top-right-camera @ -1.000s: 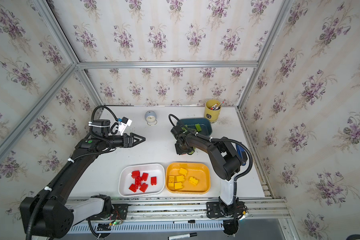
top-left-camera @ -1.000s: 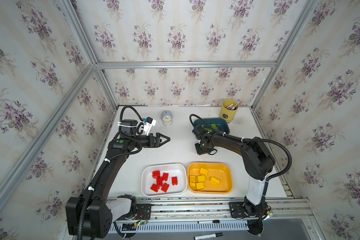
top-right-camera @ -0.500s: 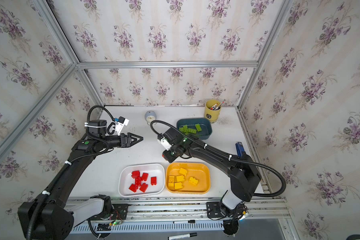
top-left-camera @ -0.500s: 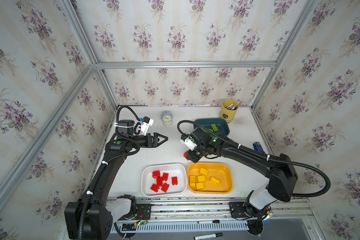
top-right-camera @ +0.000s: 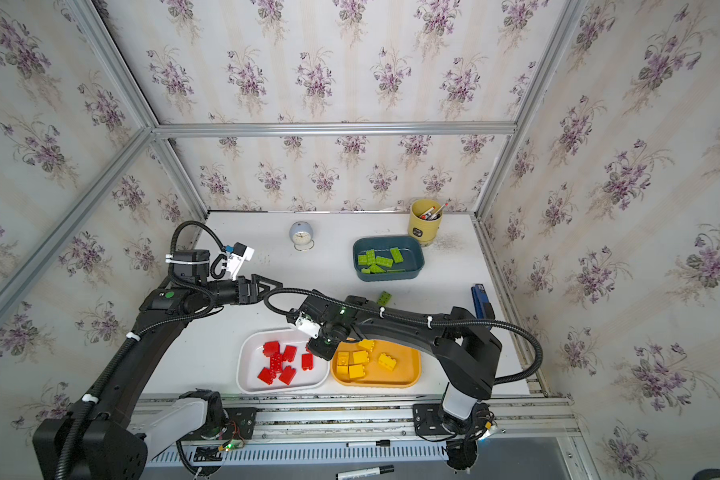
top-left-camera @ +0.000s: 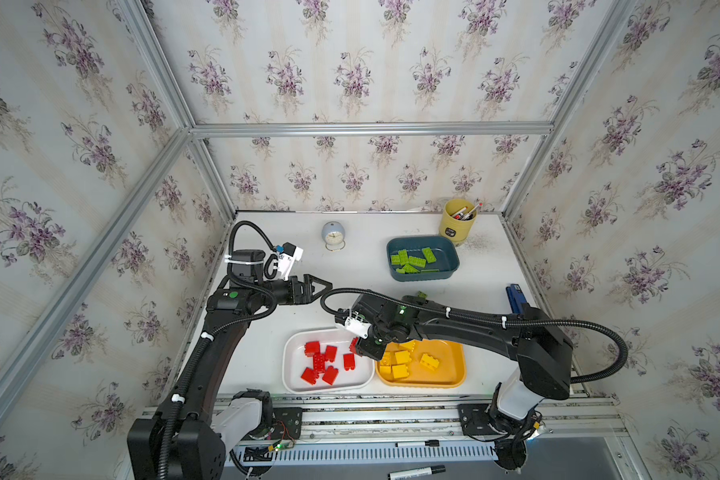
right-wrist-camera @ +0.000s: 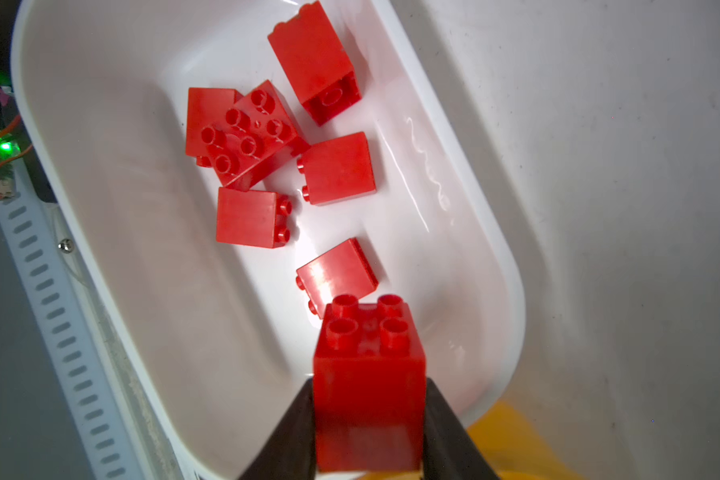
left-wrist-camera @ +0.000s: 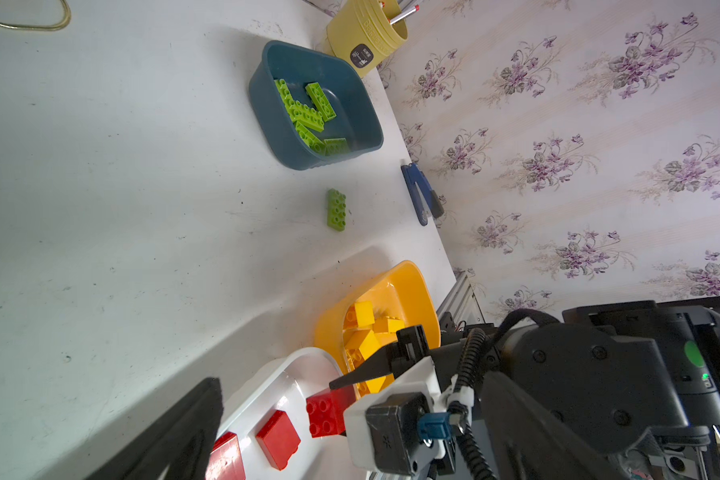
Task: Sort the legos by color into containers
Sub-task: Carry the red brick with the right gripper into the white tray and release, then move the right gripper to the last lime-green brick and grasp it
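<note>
Nearest the camera: black marker (top-left-camera: 416, 471) on the grey ledge, ahead of the rail.

Then, along the table's front edge: white tray (top-left-camera: 294, 362) just beside orange-yellow tray (top-left-camera: 449, 376), rims about touching. Counting six red bricks (top-left-camera: 319, 361) loose in the white one, several yellow bricks (top-left-camera: 429, 361) in the other.

Reading right gripper (right-wrist-camera: 369, 399) as clamped on a seventh red piece, the held brick (right-wrist-camera: 366, 332): jaws only partway apart, black fingers (right-wrist-camera: 292, 436) flush on two opposite sides (no gap visible in the right wrist view), studs pointing away from the wrist. Hanging over the white tray's end next to the orange-yellow tray.

Mid-table: left gripper (top-left-camera: 327, 285) spread to full width, gripping nothing, hovering over bare table (top-left-camera: 371, 266) left of centre.

Slightly further back: stray green brick (top-right-camera: 384, 298) flat on the table, studs up, alone between the front trays and the teal one. Blue stapler-like thing (top-left-camera: 515, 297) at the right table edge.

Far side: dark teal tray (top-left-camera: 447, 253) holding a heap of lime green bricks (top-left-camera: 412, 261). Yellow pen cup (top-left-camera: 457, 224) just behind its far right corner. Small clock (top-left-camera: 333, 235) well off to the left, near the back wall.
</note>
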Controlling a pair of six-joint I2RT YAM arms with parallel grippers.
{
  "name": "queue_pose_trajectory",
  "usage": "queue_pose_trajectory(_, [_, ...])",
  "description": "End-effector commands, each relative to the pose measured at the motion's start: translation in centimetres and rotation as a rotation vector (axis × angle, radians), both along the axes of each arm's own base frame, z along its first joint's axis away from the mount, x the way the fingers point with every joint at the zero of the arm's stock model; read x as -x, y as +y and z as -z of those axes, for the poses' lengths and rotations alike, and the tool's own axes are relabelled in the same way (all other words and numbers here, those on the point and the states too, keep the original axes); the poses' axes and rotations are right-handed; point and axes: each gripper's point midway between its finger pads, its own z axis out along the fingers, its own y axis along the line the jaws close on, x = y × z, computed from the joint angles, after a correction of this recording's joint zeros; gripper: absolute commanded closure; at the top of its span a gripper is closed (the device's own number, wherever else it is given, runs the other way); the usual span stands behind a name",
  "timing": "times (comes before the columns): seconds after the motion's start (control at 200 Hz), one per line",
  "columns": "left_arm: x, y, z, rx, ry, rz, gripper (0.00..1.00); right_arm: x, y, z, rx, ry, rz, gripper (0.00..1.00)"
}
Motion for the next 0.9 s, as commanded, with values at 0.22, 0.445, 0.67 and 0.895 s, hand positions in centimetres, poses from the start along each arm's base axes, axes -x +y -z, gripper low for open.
queue_pose_trajectory(0.22, [0.5, -0.3, -0.2, 0.021, -0.004, 0.023, 0.01, -3.2, -2.2, -5.4, -0.092, -0.040, 0.130, 0.32])
queue_pose_trajectory(0.445, [1.0, -0.3, 0.4, 0.022, 0.011, 0.023, 0.01, -7.9, -13.0, -5.1, -0.061, 0.115, 0.668, 0.32])
queue_pose_trajectory(0.67, [1.2, -0.3, 1.2, 0.020, 0.026, 0.021, 0.01, -10.5, -19.3, -2.5, 0.036, 0.150, 1.195, 0.30])
queue_pose_trajectory(0.895, [1.1, -0.3, 1.0, 0.017, 0.016, 0.019, 0.01, -12.8, -19.2, 0.4, 0.056, 0.206, 1.493, 0.28])
